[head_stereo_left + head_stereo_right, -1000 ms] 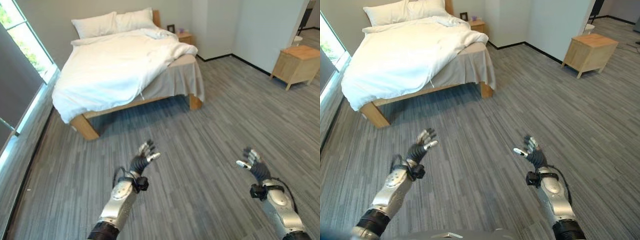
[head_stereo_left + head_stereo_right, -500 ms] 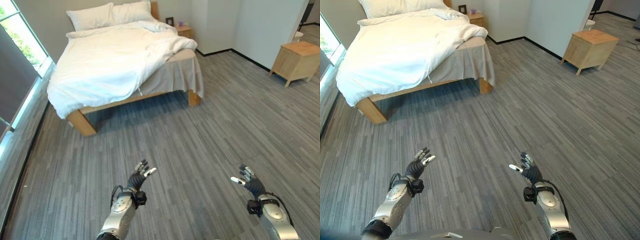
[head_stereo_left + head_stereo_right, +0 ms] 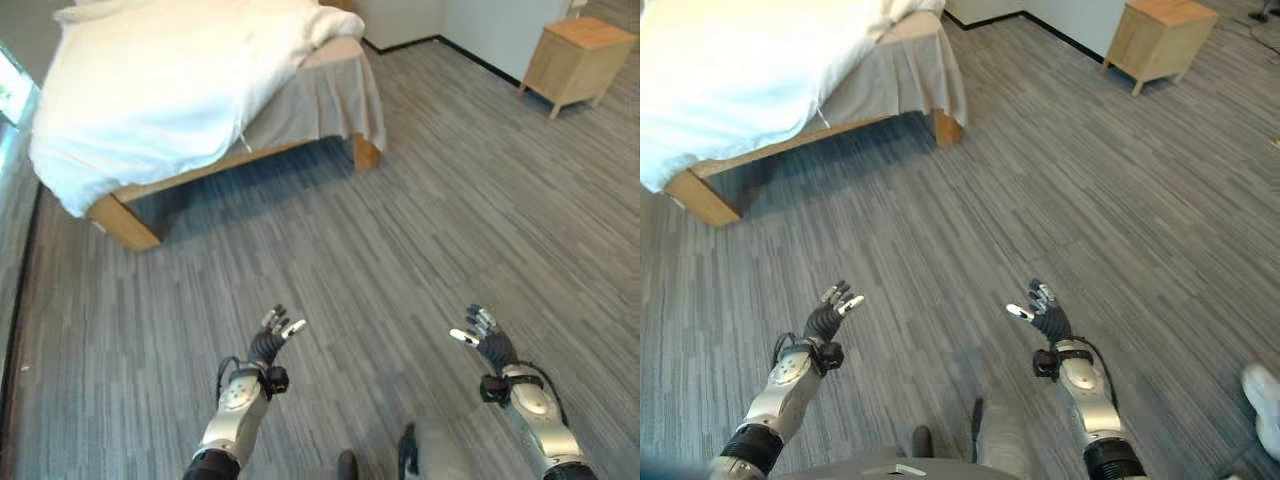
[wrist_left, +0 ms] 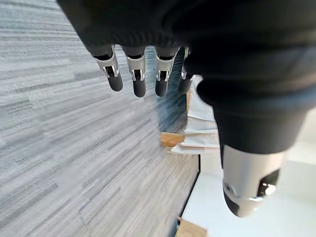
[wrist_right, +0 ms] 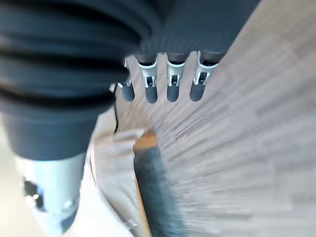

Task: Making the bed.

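Left hand (image 3: 268,345) and right hand (image 3: 490,345) hover empty over the floor (image 3: 420,230), fingers released; rumpled white duvet (image 3: 150,80) on the bed (image 3: 125,222) far left

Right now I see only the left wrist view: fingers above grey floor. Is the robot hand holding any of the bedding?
Observer: No. The left robot hand is open over bare floor, well short of the bed.
Operator: And the other one?
Observer: The right robot hand is open and empty too, raised alongside it.
Operator: How does the bed look?
Observer: The white duvet lies rumpled, draped over one foot corner, leaving the beige bed skirt exposed at the other.
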Robot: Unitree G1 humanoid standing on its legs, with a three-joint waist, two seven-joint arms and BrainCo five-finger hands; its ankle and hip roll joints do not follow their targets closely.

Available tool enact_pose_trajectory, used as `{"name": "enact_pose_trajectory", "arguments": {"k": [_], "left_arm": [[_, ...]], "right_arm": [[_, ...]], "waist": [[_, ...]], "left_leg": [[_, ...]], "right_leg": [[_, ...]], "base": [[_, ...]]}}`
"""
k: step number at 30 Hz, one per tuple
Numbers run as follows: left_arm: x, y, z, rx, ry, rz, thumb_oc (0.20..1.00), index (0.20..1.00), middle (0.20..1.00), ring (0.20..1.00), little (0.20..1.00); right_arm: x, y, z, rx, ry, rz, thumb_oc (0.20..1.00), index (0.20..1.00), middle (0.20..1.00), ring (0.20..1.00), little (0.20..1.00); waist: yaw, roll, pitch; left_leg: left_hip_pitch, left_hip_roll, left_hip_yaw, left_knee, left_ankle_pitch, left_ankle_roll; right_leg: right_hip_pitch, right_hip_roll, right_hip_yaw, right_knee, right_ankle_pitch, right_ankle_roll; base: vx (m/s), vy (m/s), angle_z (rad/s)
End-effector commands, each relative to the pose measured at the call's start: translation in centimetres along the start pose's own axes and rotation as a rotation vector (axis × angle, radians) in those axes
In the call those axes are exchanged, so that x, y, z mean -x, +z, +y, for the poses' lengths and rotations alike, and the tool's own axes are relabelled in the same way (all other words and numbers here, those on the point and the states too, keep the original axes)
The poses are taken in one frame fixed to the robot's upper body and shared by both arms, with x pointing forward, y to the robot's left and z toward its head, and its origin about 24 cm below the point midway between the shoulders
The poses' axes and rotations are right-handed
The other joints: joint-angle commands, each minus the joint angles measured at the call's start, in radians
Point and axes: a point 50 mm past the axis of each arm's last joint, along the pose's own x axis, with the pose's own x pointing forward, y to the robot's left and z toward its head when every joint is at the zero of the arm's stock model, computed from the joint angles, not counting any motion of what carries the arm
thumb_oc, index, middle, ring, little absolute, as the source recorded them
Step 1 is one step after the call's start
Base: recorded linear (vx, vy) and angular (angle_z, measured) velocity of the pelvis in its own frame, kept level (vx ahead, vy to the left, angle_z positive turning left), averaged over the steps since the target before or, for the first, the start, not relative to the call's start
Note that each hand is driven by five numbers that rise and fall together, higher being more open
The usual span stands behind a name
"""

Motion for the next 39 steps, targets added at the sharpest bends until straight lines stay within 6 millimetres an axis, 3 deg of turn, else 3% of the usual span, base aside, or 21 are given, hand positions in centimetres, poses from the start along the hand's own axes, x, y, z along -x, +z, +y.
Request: {"name": "enact_pose_trajectory", "arguments": {"k": [1, 2, 6, 7, 8, 10, 12, 14, 18, 19, 20, 21, 23, 25, 26, 28, 30, 31, 35, 37, 39], "left_arm": [[-0.7, 4.0, 1.1, -0.052, 0.021, -0.162, 1.0, 1.0, 1.0, 1.0, 1.0], [-1.1, 4.3, 0.7, -0.063, 0.008, -0.169, 1.0, 1.0, 1.0, 1.0, 1.0], [-1.2, 4.8, -0.4, -0.092, -0.055, -0.184, 1.0, 1.0, 1.0, 1.0, 1.0], [-1.3, 4.4, -1.2, -0.032, -0.059, -0.177, 1.0, 1.0, 1.0, 1.0, 1.0], [-1.3, 4.2, -1.5, -0.016, -0.071, -0.169, 1.0, 1.0, 1.0, 1.0, 1.0], [-1.4, 4.5, -1.9, 0.015, -0.086, -0.173, 1.0, 1.0, 1.0, 1.0, 1.0], [-1.5, 5.2, -2.3, 0.01, -0.123, -0.191, 1.0, 1.0, 1.0, 1.0, 1.0], [-1.7, 5.3, -2.5, 0.016, -0.128, -0.193, 1.0, 1.0, 1.0, 1.0, 1.0], [-1.7, 5.1, -3.1, 0.017, -0.173, -0.184, 1.0, 1.0, 1.0, 1.0, 1.0], [-1.5, 4.6, -3.1, -0.002, -0.189, -0.172, 1.0, 1.0, 1.0, 1.0, 1.0], [-1.5, 4.6, -3.1, -0.002, -0.189, -0.172, 1.0, 1.0, 1.0, 1.0, 1.0], [-1.1, 3.9, -2.9, -0.011, -0.194, -0.152, 1.0, 1.0, 1.0, 1.0, 1.0], [-0.6, 3.6, -2.7, -0.016, -0.212, -0.141, 1.0, 1.0, 1.0, 1.0, 1.0], [0.1, 3.4, -2.2, 0.011, -0.225, -0.137, 1.0, 1.0, 1.0, 1.0, 1.0], [0.3, 2.7, -2.9, 0.004, -0.277, -0.106, 1.0, 1.0, 1.0, 1.0, 1.0], [0.3, 3.1, -3.2, -0.035, -0.312, -0.109, 1.0, 1.0, 1.0, 1.0, 1.0], [0.1, 3.7, -3.6, -0.054, -0.334, -0.126, 1.0, 1.0, 1.0, 1.0, 1.0], [-0.1, 4.1, -3.9, -0.085, -0.377, -0.133, 1.0, 1.0, 1.0, 1.0, 1.0], [-0.2, 4.3, -4.4, -0.088, -0.419, -0.135, 1.0, 1.0, 1.0, 1.0, 1.0], [-0.3, 4.1, -4.7, -0.091, -0.443, -0.124, 1.0, 1.0, 1.0, 1.0, 1.0], [-0.4, 4.0, -5.0, -0.1, -0.462, -0.118, 1.0, 1.0, 1.0, 1.0, 1.0]], "right_arm": [[-1.0, 3.1, 0.2, -0.081, 0.023, -0.14, 1.0, 1.0, 1.0, 1.0, 1.0], [-1.0, 3.2, -0.2, -0.089, -0.001, -0.149, 1.0, 1.0, 1.0, 1.0, 1.0], [-0.3, 3.1, -0.8, -0.092, 0.006, -0.139, 1.0, 1.0, 1.0, 1.0, 1.0], [-0.1, 2.7, -0.9, -0.076, 0.02, -0.123, 1.0, 1.0, 1.0, 1.0, 1.0], [0.1, 2.7, -1.0, -0.082, 0.016, -0.121, 1.0, 1.0, 1.0, 1.0, 1.0], [0.1, 3.3, -1.6, -0.114, 0.009, -0.145, 1.0, 1.0, 1.0, 1.0, 1.0], [0.4, 3.5, -2.4, -0.069, 0.003, -0.143, 1.0, 1.0, 1.0, 1.0, 1.0], [0.3, 3.7, -3.1, -0.042, -0.032, -0.139, 1.0, 1.0, 1.0, 1.0, 1.0], [0.4, 3.5, -4.0, -0.056, -0.07, -0.134, 1.0, 1.0, 1.0, 1.0, 1.0], [0.6, 3.0, -4.1, -0.039, -0.069, -0.115, 1.0, 1.0, 1.0, 1.0, 1.0], [0.6, 3.0, -4.1, -0.039, -0.069, -0.115, 1.0, 1.0, 1.0, 1.0, 1.0], [0.7, 2.5, -4.1, -0.009, -0.049, -0.087, 1.0, 1.0, 1.0, 1.0, 1.0], [0.7, 2.4, -3.9, -0.01, -0.035, -0.079, 1.0, 1.0, 1.0, 1.0, 1.0], [0.5, 2.2, -2.9, -0.019, 0.004, -0.073, 1.0, 1.0, 1.0, 1.0, 1.0], [0.4, 1.3, -2.1, -0.043, 0.015, -0.055, 1.0, 1.0, 1.0, 1.0, 1.0], [0.0, 1.4, -0.9, -0.11, 0.042, -0.062, 1.0, 1.0, 1.0, 1.0, 1.0], [-0.1, 1.4, -0.2, -0.134, 0.064, -0.067, 1.0, 1.0, 1.0, 1.0, 1.0], [0.0, 1.2, 0.0, -0.107, 0.091, -0.058, 1.0, 1.0, 1.0, 1.0, 1.0], [1.0, 1.3, -1.2, -0.109, 0.062, -0.069, 1.0, 1.0, 1.0, 1.0, 1.0], [1.4, 1.4, -2.2, -0.097, 0.017, -0.083, 1.0, 1.0, 1.0, 1.0, 1.0], [1.7, 1.3, -2.7, -0.1, -0.004, -0.085, 1.0, 1.0, 1.0, 1.0, 1.0]], "waist": [[-0.039, -0.019, -0.013], [-0.068, -0.022, -0.014], [-0.096, -0.018, -0.038], [-0.105, 0.0, -0.047], [-0.106, -0.001, -0.048], [-0.092, -0.043, -0.038], [-0.055, -0.083, 0.003], [-0.027, -0.09, 0.017], [0.021, -0.074, -0.004], [0.043, -0.057, -0.02], [0.043, -0.057, -0.02], [0.064, -0.043, -0.042], [0.076, -0.042, -0.062], [0.09, -0.043, -0.095], [0.095, -0.064, -0.114], [0.087, -0.048, -0.091], [0.068, -0.032, -0.067], [0.031, -0.005, -0.042], [-0.019, -0.002, -0.046], [-0.049, -0.021, -0.054], [-0.062, -0.026, -0.057]], "left_leg": [[0.158, 0.059, -0.071, -0.064, 0.012, -0.055], [0.182, 0.074, -0.094, -0.064, 0.008, -0.079], [0.225, 0.115, -0.124, -0.064, 0.031, -0.113], [0.215, 0.174, -0.131, 0.076, 0.168, -0.149], [0.166, 0.177, -0.122, 0.174, 0.221, -0.157], [-0.012, 0.185, -0.098, 0.603, 0.351, -0.16], [-0.156, 0.18, -0.047, 0.8, 0.33, -0.14], [-0.258, 0.153, -0.03, 0.836, 0.294, -0.135], [-0.377, 0.169, 0.081, 0.477, 0.284, -0.137], [-0.346, 0.122, 0.098, 0.212, 0.309, -0.129], [-0.345, 0.122, 0.099, 0.21, 0.31, -0.129], [-0.337, 0.097, 0.111, 0.06, 0.34, -0.132], [-0.326, 0.086, 0.162, 0.046, 0.354, -0.129], [-0.283, 0.06, 0.169, 0.045, 0.307, -0.085], [-0.231, 0.012, 0.168, 0.043, 0.248, -0.033], [-0.158, 0.004, 0.166, 0.023, 0.214, 0.003], [-0.123, 0.01, 0.146, 0.018, 0.206, 0.017], [-0.056, 0.017, 0.083, -0.009, 0.183, 0.024], [0.001, 0.009, -0.013, -0.035, 0.165, -0.003], [0.01, -0.008, -0.068, -0.037, 0.145, -0.015], [0.02, -0.015, -0.103, -0.039, 0.136, -0.016]], "right_leg": [[0.171, 0.012, -0.003, -0.529, 0.245, 0.029], [0.161, 0.07, 0.02, -0.72, 0.28, 0.035], [0.156, 0.106, 0.043, -0.772, 0.311, 0.031], [0.175, 0.132, 0.037, -0.705, 0.282, -0.018], [0.202, 0.134, 0.032, -0.71, 0.265, -0.033], [0.293, 0.136, 0.028, -0.725, 0.219, -0.1], [0.384, 0.143, 0.051, -0.748, 0.163, -0.145], [0.45, 0.145, 0.075, -0.769, 0.143, -0.15], [0.578, 0.148, 0.07, -0.808, 0.092, -0.13], [0.633, 0.156, 0.069, -0.821, 0.063, -0.114], [0.633, 0.156, 0.069, -0.822, 0.063, -0.114], [0.699, 0.169, 0.059, -0.842, 0.041, -0.1], [0.739, 0.167, 0.055, -0.839, 0.03, -0.089], [0.756, 0.139, 0.056, -0.801, 0.007, -0.067], [0.707, 0.072, 0.05, -0.577, 0.113, -0.01], [0.596, 0.043, 0.081, -0.29, 0.291, 0.019], [0.529, 0.042, 0.101, -0.183, 0.32, 0.013], [0.414, 0.066, 0.139, -0.085, 0.241, -0.012], [0.378, 0.034, 0.141, -0.375, 0.172, -0.033], [0.396, 0.089, 0.276, -0.617, 0.157, -0.015], [0.413, 0.112, 0.348, -0.662, 0.159, 0.003]], "base": [[0.61, -0.246, 0.13], [0.31, -0.131, 0.19], [0.48, -0.233, 0.37], [0.56, -0.329, 0.75], [0.61, -0.418, 0.67], [0.49, -0.494, 0.81], [0.45, -0.44, 0.19], [0.43, -0.183, -0.46], [0.6, -0.032, -0.32], [0.57, 0.069, -0.35], [0.76, 0.07, -0.34], [0.53, 0.007, -0.18], [0.61, 0.011, -0.04], [0.59, 0.105, -0.44], [0.55, 0.235, -0.54], [0.38, 0.25, -0.15], [0.25, 0.093, 0.75], [0.29, 0.008, 1.26], [0.35, -0.122, 1.22], [0.23, -0.127, 1.1], [0.18, -0.094, 0.72]]}}
